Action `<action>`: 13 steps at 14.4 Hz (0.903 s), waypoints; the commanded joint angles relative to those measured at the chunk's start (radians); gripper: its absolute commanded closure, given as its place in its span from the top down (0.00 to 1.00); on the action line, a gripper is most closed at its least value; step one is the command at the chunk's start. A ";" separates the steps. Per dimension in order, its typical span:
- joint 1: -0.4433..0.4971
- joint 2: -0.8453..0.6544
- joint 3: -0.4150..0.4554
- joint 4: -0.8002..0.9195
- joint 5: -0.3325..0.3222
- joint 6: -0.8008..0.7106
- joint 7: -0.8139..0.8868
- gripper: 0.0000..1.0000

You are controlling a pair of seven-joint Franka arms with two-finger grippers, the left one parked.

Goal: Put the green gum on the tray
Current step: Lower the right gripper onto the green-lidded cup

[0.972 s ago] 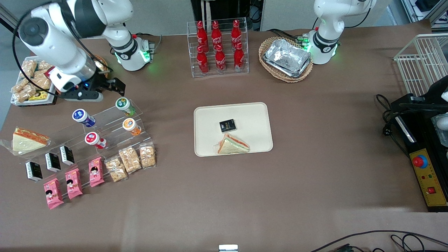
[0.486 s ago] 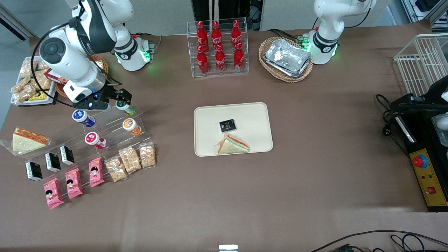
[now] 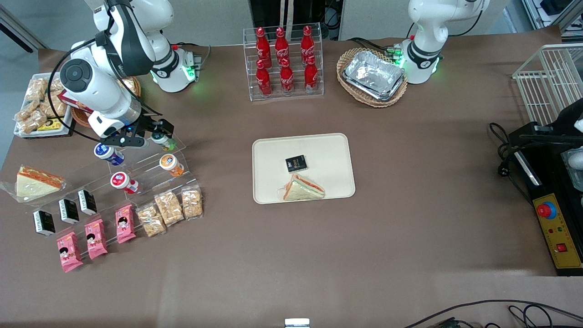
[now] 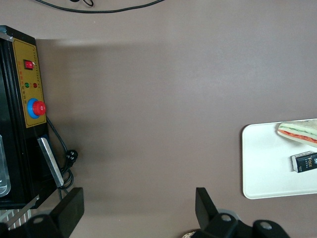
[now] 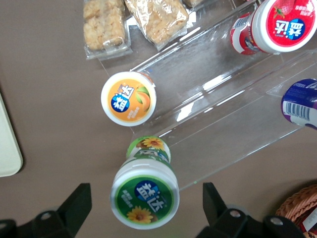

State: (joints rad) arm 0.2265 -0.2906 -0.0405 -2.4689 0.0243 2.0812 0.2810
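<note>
The gripper [image 5: 143, 210] hangs right over the green gum [image 5: 145, 197], fingers [image 5: 74, 202] spread wide with the bottle sitting between them, not yet touched. It stands on the clear acrylic rack [image 5: 223, 124], with the orange bottle [image 5: 129, 98] just past the fingertips. Probably light, rigid plastic and a bit slick, so I'd pinch the white cap's sides squarely. The tray [image 3: 304, 167] is well away.

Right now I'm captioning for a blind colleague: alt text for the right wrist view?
The open gripper straddles the green gum on a clear acrylic stand, an orange-labelled bottle beside it.
</note>
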 commanded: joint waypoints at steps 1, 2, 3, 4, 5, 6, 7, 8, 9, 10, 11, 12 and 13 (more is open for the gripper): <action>-0.003 -0.004 0.001 -0.039 0.013 0.046 0.003 1.00; -0.001 -0.004 0.001 -0.042 0.013 0.048 0.003 1.00; -0.001 -0.005 0.001 -0.044 0.013 0.048 0.007 1.00; -0.001 -0.005 0.001 -0.048 0.013 0.048 0.009 1.00; -0.001 -0.007 0.001 -0.050 0.013 0.048 0.010 1.00; -0.001 -0.007 0.002 -0.050 0.013 0.048 0.013 1.00; 0.001 -0.009 0.002 -0.050 0.014 0.048 0.017 1.00; 0.001 -0.009 0.002 -0.050 0.014 0.048 0.018 1.00; 0.002 -0.009 0.002 -0.050 0.014 0.048 0.029 1.00; 0.007 -0.010 0.004 -0.051 0.014 0.048 0.065 1.00; 0.014 -0.012 0.004 -0.053 0.014 0.048 0.076 1.00; 0.016 -0.013 0.004 -0.054 0.014 0.050 0.076 1.00; 0.016 -0.015 0.004 -0.056 0.014 0.051 0.076 1.00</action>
State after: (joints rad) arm 0.2334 -0.2875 -0.0381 -2.5052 0.0245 2.1084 0.3315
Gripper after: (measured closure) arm 0.000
